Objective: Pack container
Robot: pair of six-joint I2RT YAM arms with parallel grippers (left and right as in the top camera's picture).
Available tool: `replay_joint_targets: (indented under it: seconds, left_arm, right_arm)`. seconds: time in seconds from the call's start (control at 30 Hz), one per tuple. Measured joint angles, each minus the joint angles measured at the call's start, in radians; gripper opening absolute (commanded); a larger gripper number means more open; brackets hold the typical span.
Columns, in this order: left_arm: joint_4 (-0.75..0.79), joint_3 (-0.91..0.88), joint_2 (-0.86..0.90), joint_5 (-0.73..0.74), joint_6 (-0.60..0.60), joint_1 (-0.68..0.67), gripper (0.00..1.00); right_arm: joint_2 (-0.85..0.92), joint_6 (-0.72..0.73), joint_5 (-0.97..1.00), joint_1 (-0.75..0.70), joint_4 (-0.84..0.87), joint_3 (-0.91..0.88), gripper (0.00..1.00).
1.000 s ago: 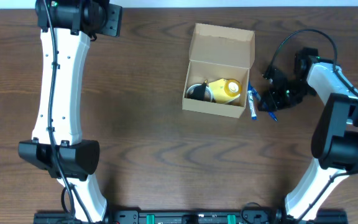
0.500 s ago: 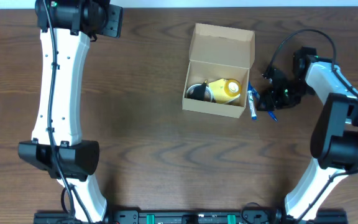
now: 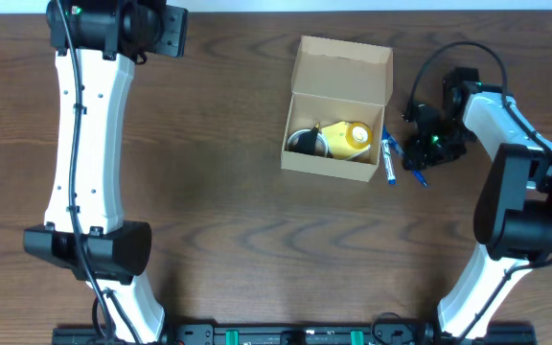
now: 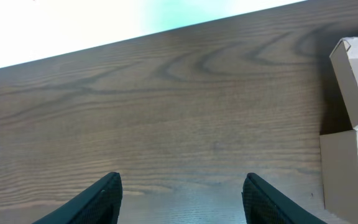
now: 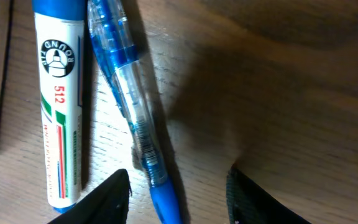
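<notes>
The left arm is reaching in a long white line from its base at the lower left of the overhead view up to the upper left corner. The left gripper is hanging with its two dark fingers spread wide and nothing between them. The right arm is rising from the lower right, bending at its dark elbow and curling back toward the upper left. The right gripper is pointing down close to the surface, its fingers standing apart.

Only legible txt: red "512" on white marker barrel, logo reads "ROUND".
</notes>
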Motion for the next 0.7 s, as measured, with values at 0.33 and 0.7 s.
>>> replay_joint_targets:
  seconds: [0.33,0.7]
  left_arm:
    - [-0.017,0.0,-0.008,0.0,-0.001,0.0,0.63]
    - [-0.043,0.0,-0.008,0.003,-0.016,0.0,0.62]
  right_arm:
    - [0.0,0.0,0.006,0.0,0.008,0.0,0.43]
    - [0.002,0.0,0.002,0.039,0.029,-0.002,0.33]
